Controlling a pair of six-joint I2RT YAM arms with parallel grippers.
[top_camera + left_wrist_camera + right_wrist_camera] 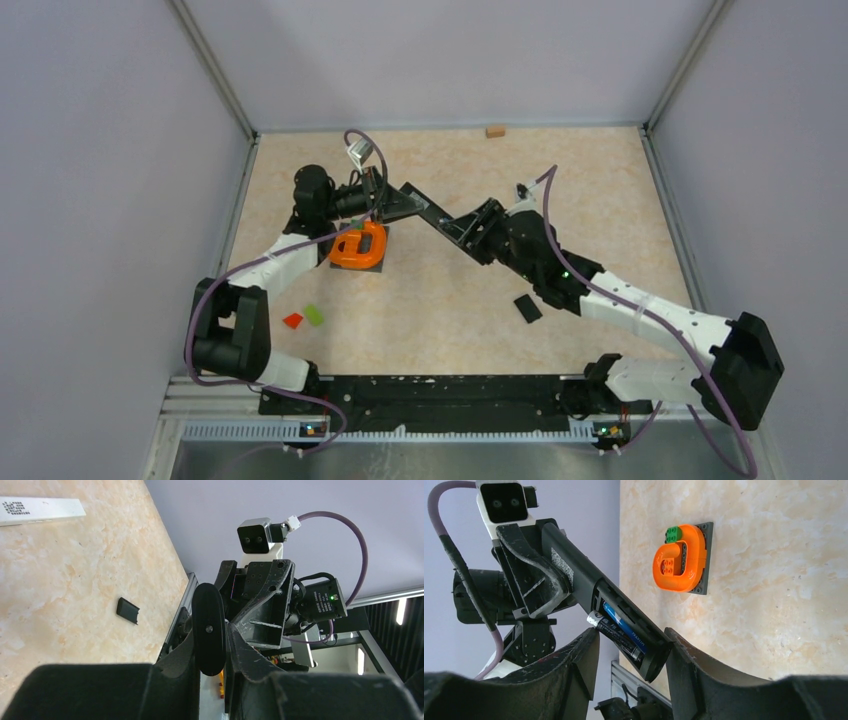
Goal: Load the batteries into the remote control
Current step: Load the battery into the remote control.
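The remote control [425,212] is a long black bar held above the table, back side open. My left gripper [210,647] is shut on its one end [209,630]. In the right wrist view the open compartment holds two batteries: a blue one [624,625] lying in its slot and a dark one [616,636] tilted, its silver end sticking out. My right gripper [631,632] stands open astride that end of the remote [579,582]. Its left fingertip [591,640] touches the dark battery's raised end; its right one [674,640] sits at the remote's edge.
The black battery cover [527,308] lies on the table to the right of the middle. An orange ring on a grey plate [358,246] sits under the left arm. Red [293,320] and green [315,314] blocks lie front left. A small tan block [494,131] is at the back wall.
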